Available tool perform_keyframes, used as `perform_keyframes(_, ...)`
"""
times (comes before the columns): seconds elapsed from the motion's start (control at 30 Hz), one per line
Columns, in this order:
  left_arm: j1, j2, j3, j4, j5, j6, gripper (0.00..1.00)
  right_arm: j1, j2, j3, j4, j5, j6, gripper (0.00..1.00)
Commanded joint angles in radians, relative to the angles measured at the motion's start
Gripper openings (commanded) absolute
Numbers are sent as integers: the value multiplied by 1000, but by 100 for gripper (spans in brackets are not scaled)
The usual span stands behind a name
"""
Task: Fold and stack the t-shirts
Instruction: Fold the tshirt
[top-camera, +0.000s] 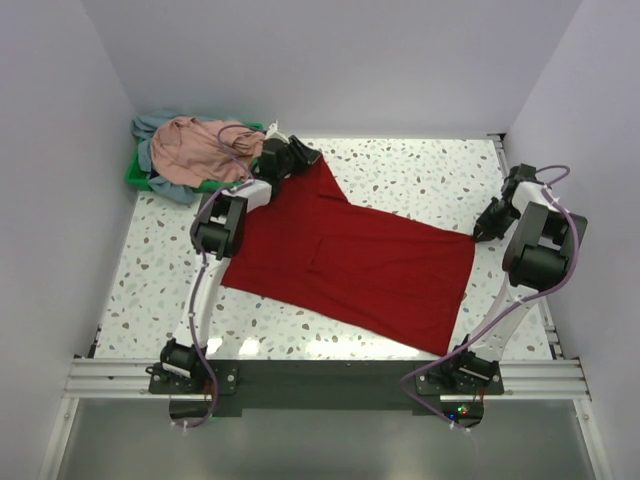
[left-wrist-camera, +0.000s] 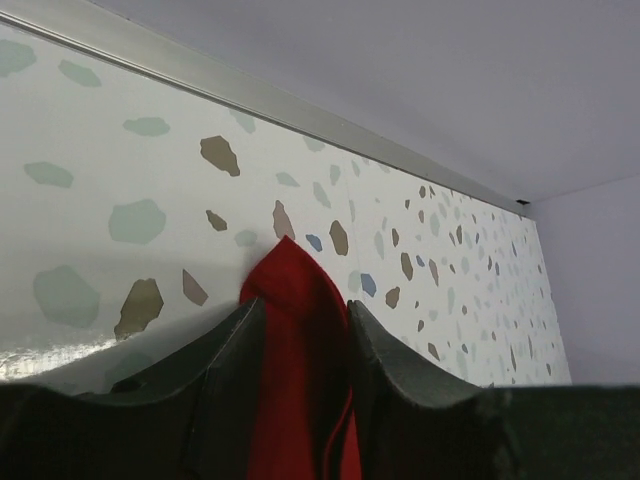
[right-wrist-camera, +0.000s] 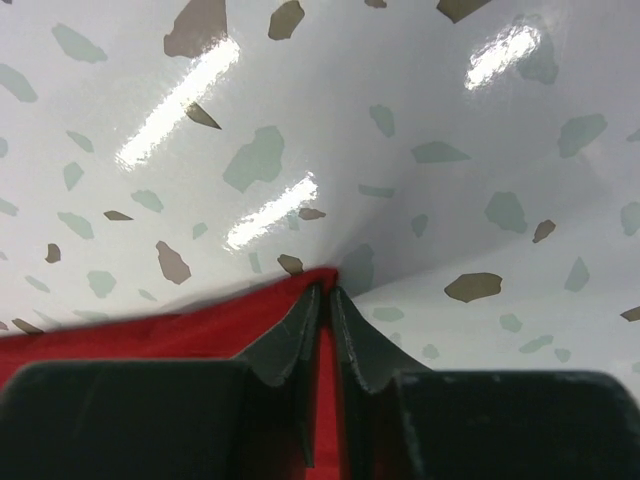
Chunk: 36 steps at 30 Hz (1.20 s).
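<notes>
Left gripper stands parted around one corner of the red t-shirt, which lies spread between both arms on the speckled table; right gripper pinches the opposite corner.

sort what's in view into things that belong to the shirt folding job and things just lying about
Belongs to the job:
red shirt, spread out on the table
pink shirt, crumpled on top of the pile at the far left
grey-blue shirt, under the pink one

Just lying about:
green tray, under that pile
</notes>
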<state>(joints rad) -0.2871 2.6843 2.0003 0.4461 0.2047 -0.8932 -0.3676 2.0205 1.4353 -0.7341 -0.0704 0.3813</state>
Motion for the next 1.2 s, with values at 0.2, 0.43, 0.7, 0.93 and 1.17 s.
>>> perform_keyframes(0.2, 9, -194, -167, -116, -20, 167, 45, 1, -14, -30, 44, 3, 11, 6)
perform_keyframes(0.43, 11, -365, -457, -136, -65, 253, 45, 2, -60, -91, 41, -2, 19, 6)
perform_keyframes(0.7, 11, -507, -575, -170, -67, 301, 45, 32, -103, -150, 55, -15, 30, 6)
perform_keyframes(0.93, 23, -445, -330, -265, -65, 375, 47, 35, -111, -122, 38, -22, 24, 6)
perform_keyframes(1.17, 57, -253, -82, -365, -79, 444, 45, 35, -108, -82, 12, -26, 16, 6)
